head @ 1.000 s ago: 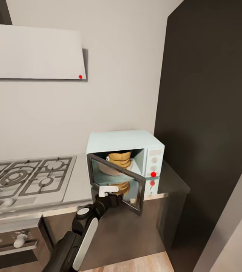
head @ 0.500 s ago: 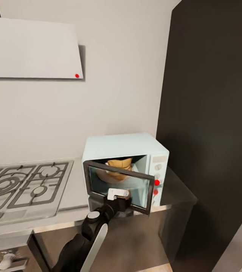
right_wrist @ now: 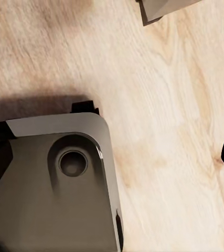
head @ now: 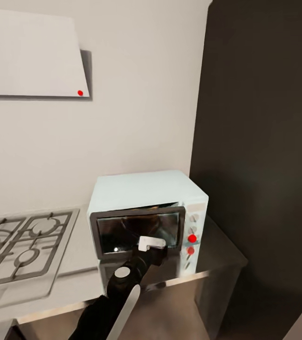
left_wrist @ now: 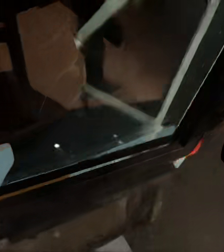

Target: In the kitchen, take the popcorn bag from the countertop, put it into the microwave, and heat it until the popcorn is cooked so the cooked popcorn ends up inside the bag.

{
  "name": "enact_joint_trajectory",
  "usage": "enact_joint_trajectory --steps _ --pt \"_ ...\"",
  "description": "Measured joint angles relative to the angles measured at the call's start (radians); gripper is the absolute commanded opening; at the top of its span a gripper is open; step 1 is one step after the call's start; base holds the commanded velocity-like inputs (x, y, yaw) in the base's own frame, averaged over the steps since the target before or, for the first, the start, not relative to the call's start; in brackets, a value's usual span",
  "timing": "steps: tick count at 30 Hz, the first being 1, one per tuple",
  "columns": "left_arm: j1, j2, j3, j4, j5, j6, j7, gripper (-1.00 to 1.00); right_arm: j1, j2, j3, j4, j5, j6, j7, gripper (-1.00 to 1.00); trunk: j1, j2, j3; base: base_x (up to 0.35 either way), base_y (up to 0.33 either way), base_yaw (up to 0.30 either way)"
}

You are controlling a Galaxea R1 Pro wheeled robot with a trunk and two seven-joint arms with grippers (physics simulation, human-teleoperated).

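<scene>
The pale blue microwave [head: 146, 189] stands on the grey countertop [head: 219, 255] beside a dark tall panel. Its dark glass door [head: 137, 229] is swung almost flat against the body. My left gripper [head: 152, 249] rests against the door's lower front, fingers spread open with nothing held. In the left wrist view the door's frame [left_wrist: 91, 168] runs close across the picture, and a tan shape [left_wrist: 51, 58] that looks like the popcorn bag shows dimly through the glass. The popcorn is hidden. My right gripper [right_wrist: 112, 157] hangs open over the wooden floor.
A gas hob [head: 19, 245] lies left of the microwave, under a white hood [head: 28, 52]. A dark tall cabinet [head: 264, 141] closes off the right side. One red button sits on the control panel. My own grey base [right_wrist: 54, 184] shows below the right gripper.
The microwave door has swung from half open to almost shut with my left gripper against it; the bag went from plainly visible to hidden behind the glass. The head camera has also shifted.
</scene>
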Motion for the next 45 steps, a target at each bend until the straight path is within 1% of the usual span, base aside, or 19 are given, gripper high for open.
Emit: enact_joint_trajectory --steps 5,6,10,12,13,14,16,31,32,33,34,37,38,39,40,41,43,44,45 --pt "0.000 0.000 0.000 0.000 -0.001 0.000 0.000 1.00 0.000 0.000 0.000 0.000 0.000 0.000 0.000 1.00 0.000 0.000 0.000 0.207 0.000 -0.194" --pt "0.002 0.000 -0.001 0.000 0.005 -0.001 -0.006 1.00 0.000 0.000 0.000 0.000 0.000 0.000 0.000 1.00 0.000 -0.001 0.000 0.087 0.000 -0.150" --pt "0.001 0.000 -0.008 -0.007 0.006 -0.001 0.004 1.00 0.000 -0.001 0.000 0.000 0.000 0.000 0.000 1.00 0.001 0.000 0.000 -0.082 0.000 -0.037" --pt "0.000 0.000 -0.028 -0.011 0.003 0.001 0.067 1.00 0.000 -0.001 0.000 0.000 0.000 0.000 0.000 1.00 0.001 0.000 0.000 -0.314 0.000 -0.003" --pt "0.000 0.000 -0.080 -0.012 0.007 0.001 0.126 1.00 0.000 -0.001 0.000 0.000 0.000 0.000 0.000 1.00 0.001 0.000 0.000 -0.340 0.000 -0.001" --pt "0.001 0.000 -0.104 -0.013 0.007 0.001 0.140 1.00 0.000 -0.001 0.000 0.000 0.000 0.000 0.000 1.00 0.001 0.000 0.000 -0.342 0.000 0.000" --pt "0.000 0.000 -0.127 -0.013 0.007 0.002 0.155 1.00 0.000 -0.002 0.000 0.000 0.001 0.001 0.000 1.00 0.001 0.000 0.000 -0.346 0.000 0.000" --pt "0.000 0.000 -0.128 -0.004 0.010 0.001 0.164 1.00 0.000 -0.002 0.001 0.000 0.005 -0.001 0.000 1.00 0.001 0.000 0.000 -0.347 0.000 0.000" --pt "0.000 0.000 -0.127 -0.002 0.012 0.001 0.163 1.00 0.000 -0.002 0.001 0.000 0.005 -0.001 0.000 1.00 0.001 0.000 0.000 -0.310 -0.025 0.000" --pt "0.000 0.000 -0.125 0.012 0.031 0.002 0.160 1.00 0.000 -0.001 0.001 0.000 0.005 -0.002 0.000 1.00 0.001 0.000 0.000 -0.276 -0.042 0.000" --pt "0.000 0.000 -0.124 0.029 0.044 0.001 0.158 1.00 0.000 -0.002 0.001 0.000 0.005 -0.002 0.000 1.00 0.001 0.000 0.000 -0.184 -0.043 0.000" --pt "0.000 0.000 -0.117 0.119 0.109 -0.002 0.152 1.00 0.000 -0.005 0.001 -0.001 0.007 -0.002 0.000 1.00 0.001 0.000 0.000 -0.077 -0.018 0.000" --pt "0.000 0.001 -0.116 0.166 0.150 -0.018 0.151 1.00 0.000 -0.007 0.001 -0.001 0.009 -0.003 0.000 1.00 0.000 0.000 0.000 -0.025 -0.006 0.000" --pt "0.000 0.002 -0.115 0.203 0.176 -0.042 0.150 1.00 0.000 -0.008 0.002 -0.001 0.010 -0.003 0.000 1.00 0.000 0.000 0.000 -0.013 -0.003 0.000" --pt "0.001 0.008 -0.114 0.267 0.206 -0.093 0.150 1.00 0.000 -0.008 0.003 -0.002 0.011 -0.003 0.000 1.00 0.000 0.000 0.000 -0.008 -0.002 0.000" --pt "0.000 0.015 -0.114 0.321 0.220 -0.133 0.150 1.00 0.000 -0.007 0.003 -0.002 0.012 -0.003 0.000 1.00 0.000 0.000 0.000 -0.004 -0.001 0.000" --pt "0.001 0.036 -0.113 0.487 0.242 -0.252 0.152 1.00 0.000 -0.006 0.005 -0.002 0.014 -0.002 0.000 1.00 0.000 0.000 0.000 -0.002 0.000 0.000" --pt "0.000 0.038 -0.113 0.543 0.248 -0.285 0.152 1.00 0.000 -0.005 0.005 -0.002 0.014 -0.002 0.000 1.00 0.000 0.000 0.000 0.000 0.000 0.000" --pt "0.001 0.041 -0.113 0.623 0.264 -0.325 0.151 1.00 0.000 -0.006 0.005 -0.003 0.014 -0.002 0.000 1.00 0.000 0.000 0.000 0.000 0.000 0.000"
